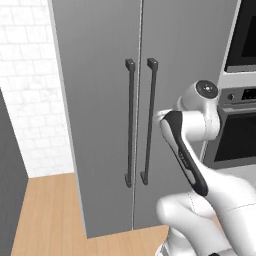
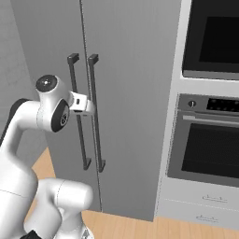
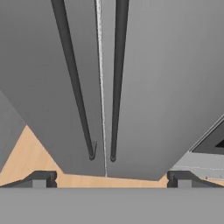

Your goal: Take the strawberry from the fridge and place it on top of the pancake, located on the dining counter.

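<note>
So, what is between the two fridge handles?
Only the thin seam where the shut doors meet; the hand view shows it between the left handle and right handle.

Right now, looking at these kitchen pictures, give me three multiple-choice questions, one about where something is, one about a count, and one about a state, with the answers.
1. Where do the wall ovens stand relative to the fridge in the right base view?
A. To its right
B. To its left
C. On top of it

2. How many long dark bar handles does the fridge have?
A. One
B. Two
C. Four

3. What state are the fridge doors in?
A. Both wide open
B. One ajar
C. Both closed

Answers: 1 A, the black-fronted ovens sit right of the grey doors. 2 B, one bar on each door beside the centre seam. 3 C, the doors meet flush and no interior shows.
</note>
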{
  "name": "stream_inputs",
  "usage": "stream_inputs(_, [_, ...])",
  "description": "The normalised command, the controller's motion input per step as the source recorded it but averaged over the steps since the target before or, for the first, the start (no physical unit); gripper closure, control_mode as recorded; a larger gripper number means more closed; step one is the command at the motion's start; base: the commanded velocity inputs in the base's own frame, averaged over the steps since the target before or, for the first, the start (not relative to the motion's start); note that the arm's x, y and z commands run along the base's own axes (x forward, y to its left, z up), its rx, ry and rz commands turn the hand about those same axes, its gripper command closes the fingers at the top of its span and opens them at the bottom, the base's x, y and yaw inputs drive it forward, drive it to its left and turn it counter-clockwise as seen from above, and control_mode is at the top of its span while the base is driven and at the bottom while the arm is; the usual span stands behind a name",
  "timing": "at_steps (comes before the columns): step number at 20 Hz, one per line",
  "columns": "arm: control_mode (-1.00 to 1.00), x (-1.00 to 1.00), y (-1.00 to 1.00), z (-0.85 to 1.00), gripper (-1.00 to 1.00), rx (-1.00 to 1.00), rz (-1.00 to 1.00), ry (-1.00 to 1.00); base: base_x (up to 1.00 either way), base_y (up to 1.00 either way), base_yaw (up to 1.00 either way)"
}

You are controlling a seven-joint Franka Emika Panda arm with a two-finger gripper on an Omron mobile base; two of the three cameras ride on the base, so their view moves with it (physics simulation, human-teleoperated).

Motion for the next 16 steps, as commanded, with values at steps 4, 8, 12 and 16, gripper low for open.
stream_inputs(4, [-1.0,0.31,0.0,-0.02,-1.0,0.0,0.0,0.0,0.0,0.0,0.0])
stream_inputs(8, [-1.0,0.31,0.02,-0.01,-1.0,0.0,0.0,0.0,0.0,0.0,0.0])
stream_inputs(12, [-1.0,0.37,0.0,0.0,-1.0,0.0,0.0,0.0,0.0,0.0,0.0])
stream_inputs(16, [-1.0,0.37,0.0,-0.07,-1.0,0.0,0.0,0.0,0.0,0.0,0.0])
